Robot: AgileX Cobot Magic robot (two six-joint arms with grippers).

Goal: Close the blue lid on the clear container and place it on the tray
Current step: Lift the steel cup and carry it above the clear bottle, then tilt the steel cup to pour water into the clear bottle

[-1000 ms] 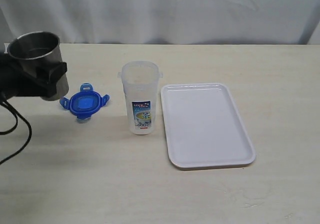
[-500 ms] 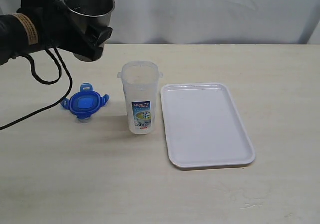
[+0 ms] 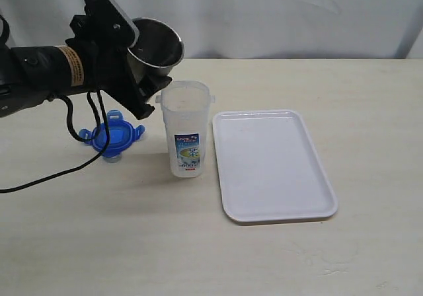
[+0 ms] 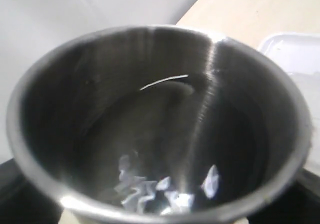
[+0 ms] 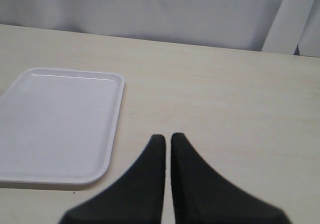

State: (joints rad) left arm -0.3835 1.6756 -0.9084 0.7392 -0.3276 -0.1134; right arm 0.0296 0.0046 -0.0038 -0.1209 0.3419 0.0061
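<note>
While the right gripper (image 5: 167,140) hangs pinched together and empty above the table (image 5: 225,99), the tray (image 3: 277,170) lies nearby. Just beside it stands the container (image 3: 186,134), open-topped, with the lid (image 3: 117,137) flat on the table beyond. Behind, the left gripper (image 3: 149,61) clamps a tilted steel cup (image 3: 160,48) near the container's rim.

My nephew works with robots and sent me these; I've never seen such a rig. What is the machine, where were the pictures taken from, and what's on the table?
It is a two-armed robot; each arm ends in a gripper. One picture looks at the table from outside; the other two come from cameras on the wrists. The left gripper holds a steel cup, tilted over the open clear container. The blue lid lies on one side of the container, the white tray on the other. The right gripper is shut and holds nothing.
</note>
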